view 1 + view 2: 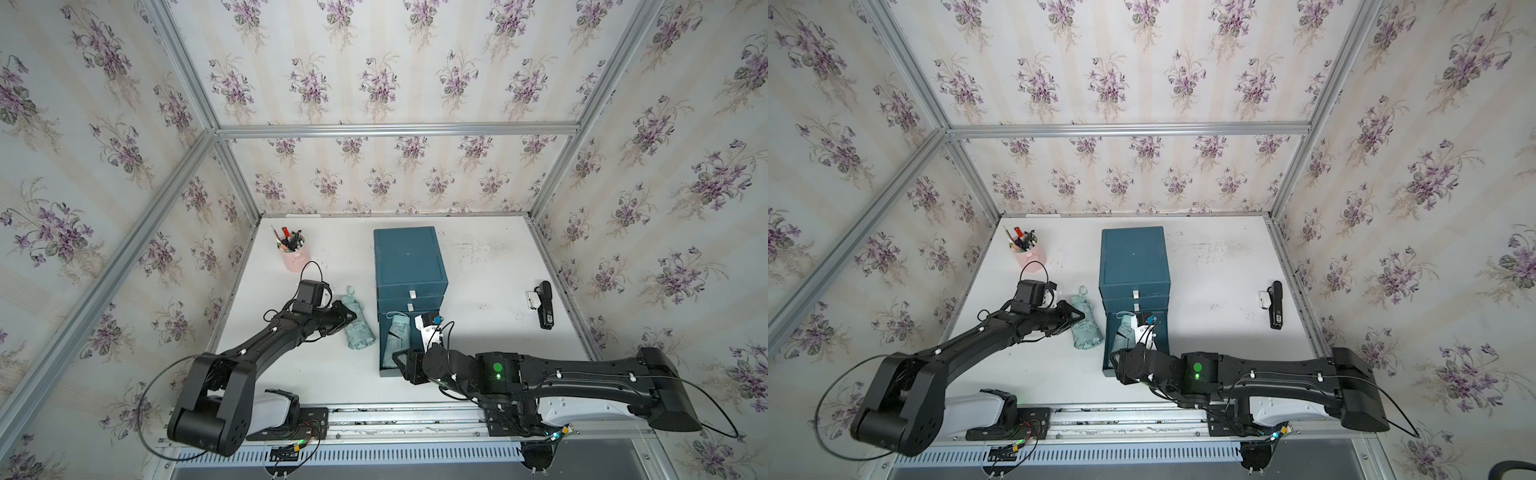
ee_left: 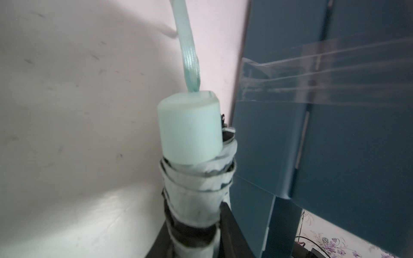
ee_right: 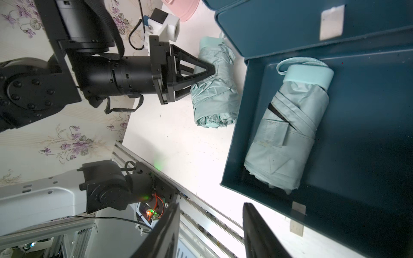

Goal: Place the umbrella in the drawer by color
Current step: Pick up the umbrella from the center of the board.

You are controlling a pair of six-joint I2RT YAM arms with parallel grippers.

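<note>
Mint-green fabric marked both folded umbrellas. One umbrella on the desk [image 1: 358,322] lay just beside the drawer cabinet [image 1: 409,266], and the left tool [image 3: 206,72] had its jaws around the middle of that bundle, closing on the cloth; whether the hold was firm yet could not be told. The second umbrella [image 3: 288,129] lay inside the pulled-out bottom drawer [image 1: 384,372], along its left wall. The right tool [image 3: 211,232] hung over that drawer's front edge with jaws apart, holding nothing.

The risks, as a judgement: the cloth is loose and slippery, so a pinch on fabric alone could let the bundle slide or sag when lifted. The strap loop [image 2: 190,55] might snag on the drawer rim. With one umbrella already inside, the free space is narrow, and a tilted set-down could leave an end on the rim and stop the drawer from shutting. The right arm near the drawer could be struck by the left.

Counted: two umbrellas, one cabinet of three drawers, two arms, one pink pen cup [image 1: 293,253], one black device [image 1: 543,305] well apart on the desk [image 1: 478,266].
</note>
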